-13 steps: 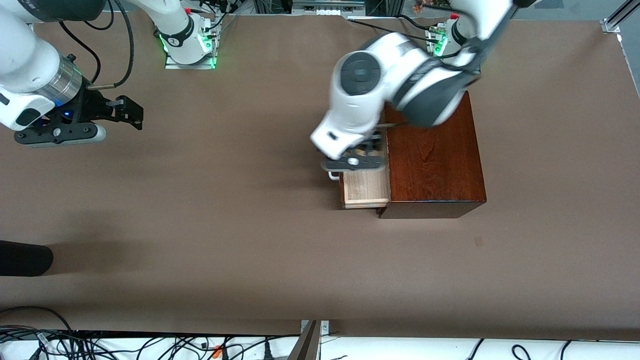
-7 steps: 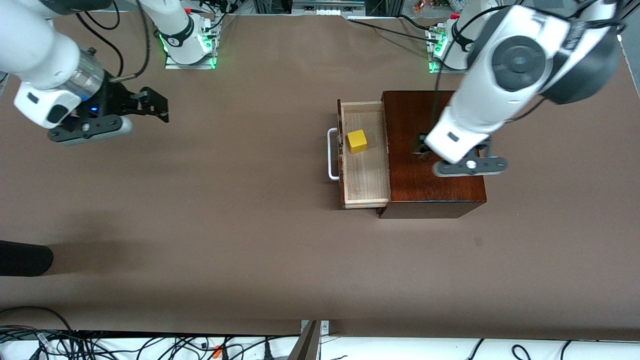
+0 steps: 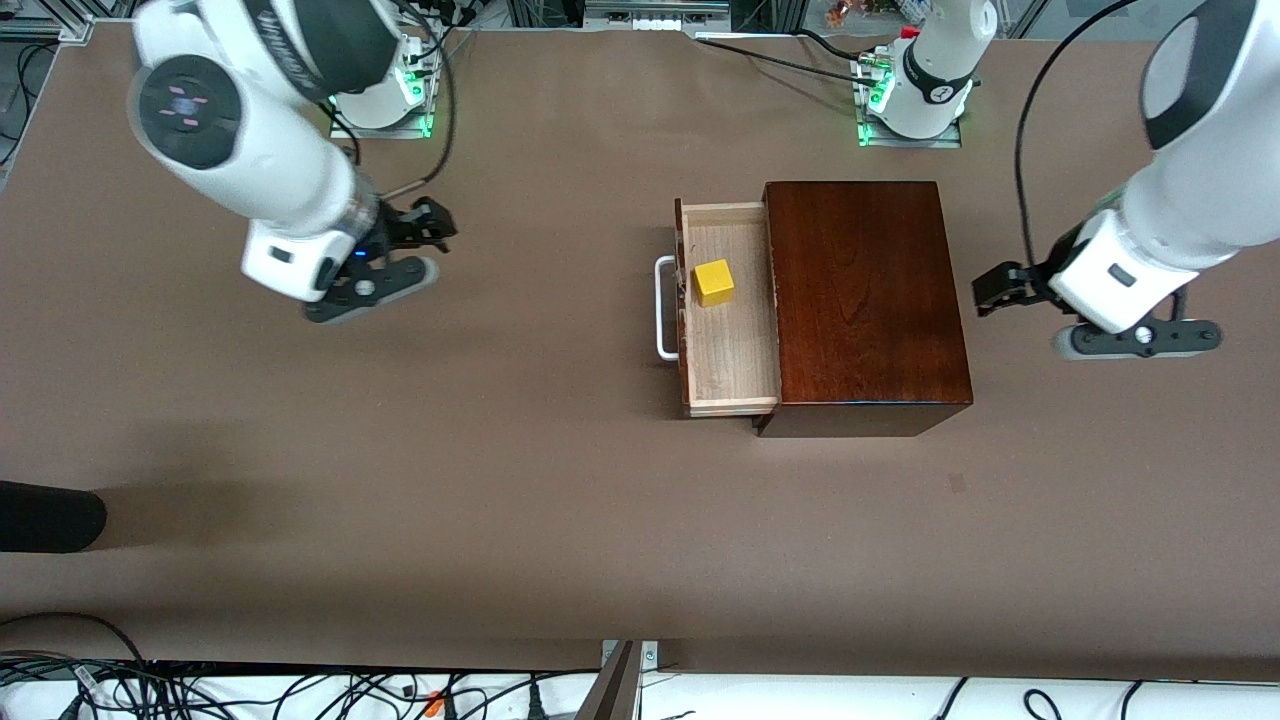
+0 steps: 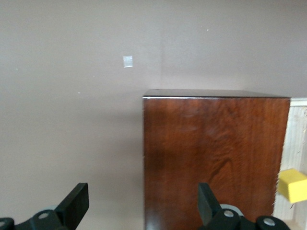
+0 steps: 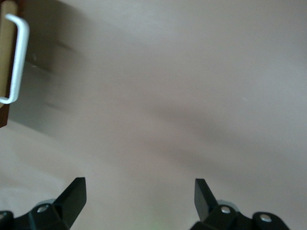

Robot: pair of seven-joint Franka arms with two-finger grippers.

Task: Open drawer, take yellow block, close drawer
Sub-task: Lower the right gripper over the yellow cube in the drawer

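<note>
Front view is showing me the yellow block (image 3: 714,282) sitting in the drawer (image 3: 730,360), toward the handle end of the tray and toward the end lying farther from the front camera. The drawer is standing pulled out of the dark wooden box (image 3: 865,300), its white handle (image 3: 662,308) pointing toward the right arm's end of the table.

I am reading the right gripper (image 3: 425,228) as hanging over bare table (image 3: 500,480) well apart from the handle, fingers spread wide and holding nothing. The left gripper (image 3: 985,295) is hovering just beside the box at the left arm's end, its 2 fingers also apart and empty.

Risks I am weighing:
1. The block is sitting close to the drawer's front wall, so a finger coming down could be catching that wall or the handle instead of straddling the cube.
2. A sideways nudge could be sliding the block under the box top, out of reach.
3. Pushing on the tray could be shifting the whole box.
</note>
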